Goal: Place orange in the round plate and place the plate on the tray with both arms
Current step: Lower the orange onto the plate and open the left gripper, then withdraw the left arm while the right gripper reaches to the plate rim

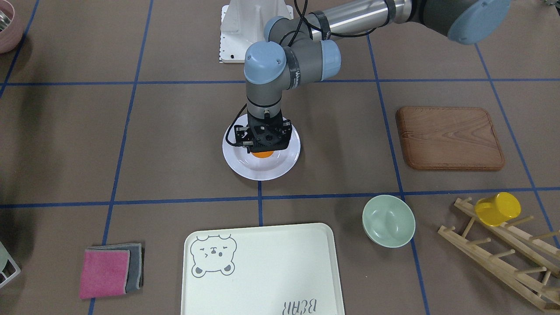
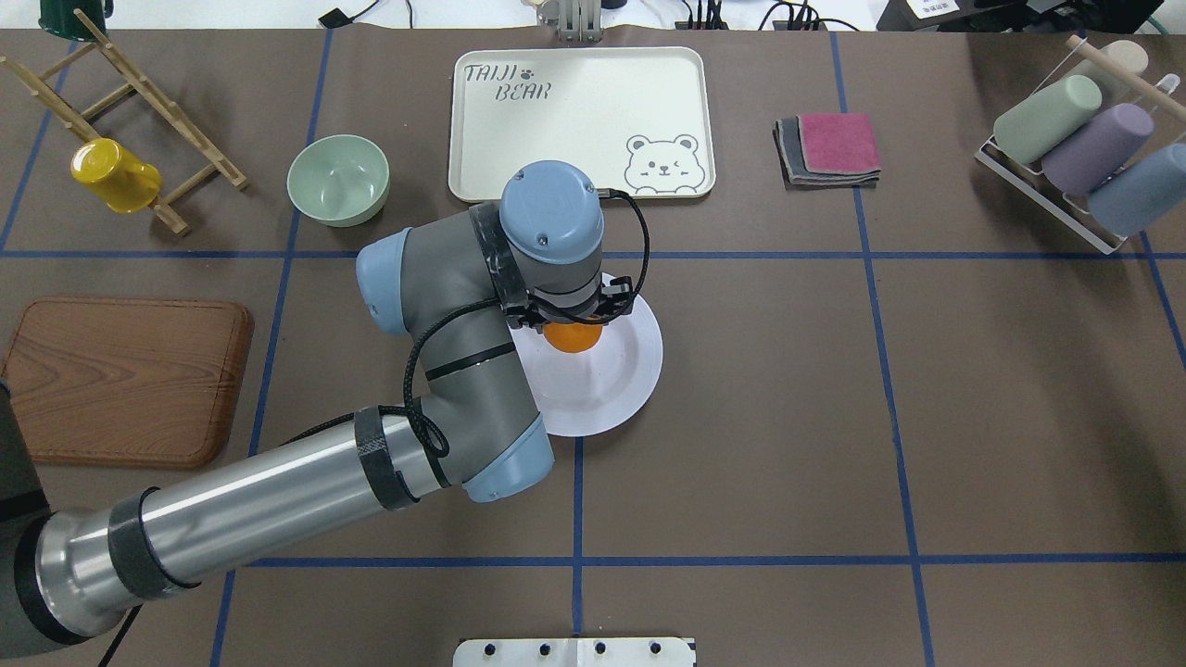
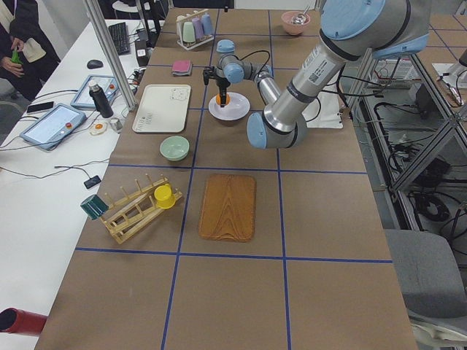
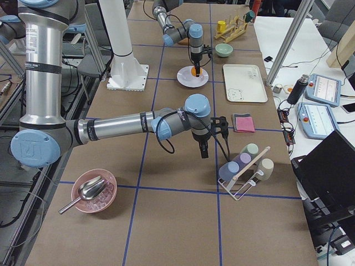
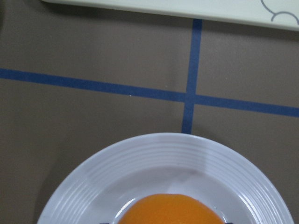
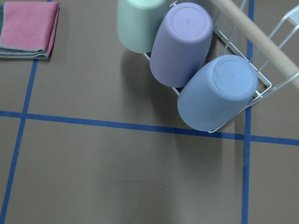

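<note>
Orange (image 1: pixel 261 154) just under left gripper (image 1: pixel 262 142), over round plate (image 1: pixel 245 168); grasped or released, can't tell. Right gripper (image 4: pixel 203 151) near purple cup (image 6: pixel 182 44), open and empty.

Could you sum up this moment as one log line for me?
left gripper: over plate, straddling orange, grip unclear | plate: on table, off tray | right gripper: hovering by cup rack

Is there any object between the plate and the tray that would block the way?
Nothing visible does. Between the plate and the tray lies only bare table with a tape line; the green bowl stands aside.
</note>
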